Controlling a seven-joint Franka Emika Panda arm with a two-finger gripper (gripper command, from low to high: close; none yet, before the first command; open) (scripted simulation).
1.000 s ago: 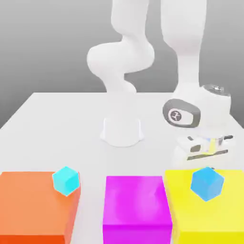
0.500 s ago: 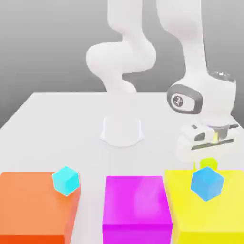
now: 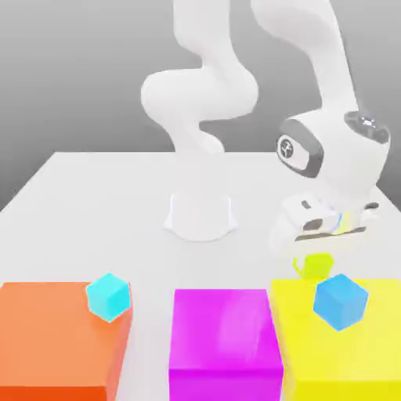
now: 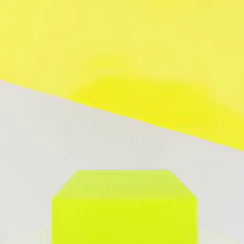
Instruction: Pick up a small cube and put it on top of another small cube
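Note:
The small cube, lime yellow-green, hangs just under the white hand, above the table beside the far edge of the yellow block. My gripper is shut on it. In the hand view the same small cube sits close to the camera, with grey table and the yellow block's top beyond it. A blue cube, larger, rests on the yellow block just in front of the held cube. A light cyan cube rests on the orange block at the exterior view's left.
A magenta block stands between the orange and yellow blocks along the near edge. The arm's white base sits mid-table behind them. Bare grey table lies behind the blocks.
The hand has risen off the table and shifted toward the exterior view's left, and the lime cube has come with it.

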